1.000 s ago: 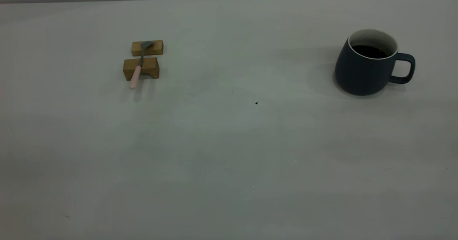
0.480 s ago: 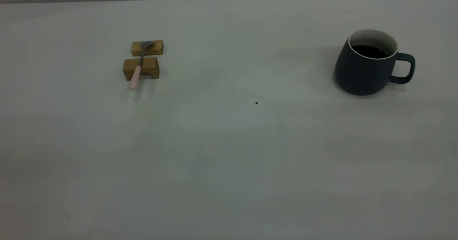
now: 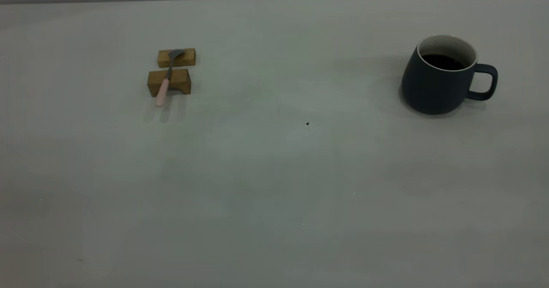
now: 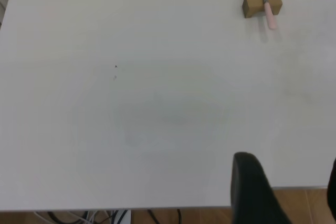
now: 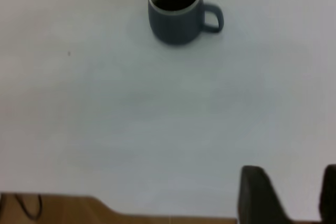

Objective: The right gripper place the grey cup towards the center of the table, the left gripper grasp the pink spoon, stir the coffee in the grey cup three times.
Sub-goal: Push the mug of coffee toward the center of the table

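Worktop [image 3: 274,185]: cup [image 3: 437,80] of coffee [image 3: 442,61] far right, spoon [image 3: 165,82] across two blocks [image 3: 170,71] left. Only wrist views show left gripper [image 4: 286,190] and right gripper [image 5: 286,198], jaws released, at near edge.

We see two small brown wooden blocks [image 3: 171,74] sitting just apart, towards the tabletop's far left edge.

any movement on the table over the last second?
Nothing visibly changed. The grey cup with the coffee stands at the table's right, and the pink spoon lies across the two wooden blocks at the left, as before. No gripper has reached either.
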You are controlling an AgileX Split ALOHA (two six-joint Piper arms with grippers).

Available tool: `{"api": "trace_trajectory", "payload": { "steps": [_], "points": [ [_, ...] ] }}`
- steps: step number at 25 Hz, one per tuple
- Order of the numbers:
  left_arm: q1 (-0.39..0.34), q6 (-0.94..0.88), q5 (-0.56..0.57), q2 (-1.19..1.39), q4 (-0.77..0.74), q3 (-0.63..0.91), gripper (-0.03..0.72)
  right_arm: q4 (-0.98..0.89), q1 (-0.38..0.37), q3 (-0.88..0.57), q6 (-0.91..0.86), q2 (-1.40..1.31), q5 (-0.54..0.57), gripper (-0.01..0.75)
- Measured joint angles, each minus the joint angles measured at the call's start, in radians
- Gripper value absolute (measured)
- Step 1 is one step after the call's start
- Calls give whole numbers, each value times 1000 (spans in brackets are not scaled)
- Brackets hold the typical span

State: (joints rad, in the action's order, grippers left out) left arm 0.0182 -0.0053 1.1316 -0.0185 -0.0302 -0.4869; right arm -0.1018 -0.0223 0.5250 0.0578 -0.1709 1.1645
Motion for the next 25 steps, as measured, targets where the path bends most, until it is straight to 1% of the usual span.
{"api": "trace_trajectory", "payload": {
  "steps": [2, 5, 7, 9, 13, 15, 17, 20, 22, 25],
  "points": [
    [0, 0, 0, 0, 0, 0, 422, 0, -1, 38, 25, -100, -21, 468],
    [0, 0, 0, 0, 0, 0, 422, 10, -4, 95, 73, -285, -57, 639],
    [0, 5, 0, 0, 0, 0, 422, 19, -4, 120, 103, -427, -84, 703],
    [0, 5, 0, 0, 0, 0, 422, 28, -4, 138, 137, -555, -130, 721],
    [0, 0, 0, 0, 0, 0, 422, 65, -4, 145, 233, -805, -294, 722],
    [0, 0, 0, 0, 0, 0, 422, 69, -4, 145, 314, -920, -373, 718],
    [0, 5, 0, 0, 0, 0, 422, 54, -4, 151, 403, -1011, -429, 717],
    [0, 5, 0, 0, 0, 0, 422, -10, -4, 184, 545, -1131, -475, 711],
    [0, 0, 0, 0, 0, 0, 422, -38, 15, 215, 605, -1209, -496, 705],
    [0, 5, 0, 0, 0, 0, 422, -33, 83, 270, 645, -1330, -532, 699]
  ]
}}
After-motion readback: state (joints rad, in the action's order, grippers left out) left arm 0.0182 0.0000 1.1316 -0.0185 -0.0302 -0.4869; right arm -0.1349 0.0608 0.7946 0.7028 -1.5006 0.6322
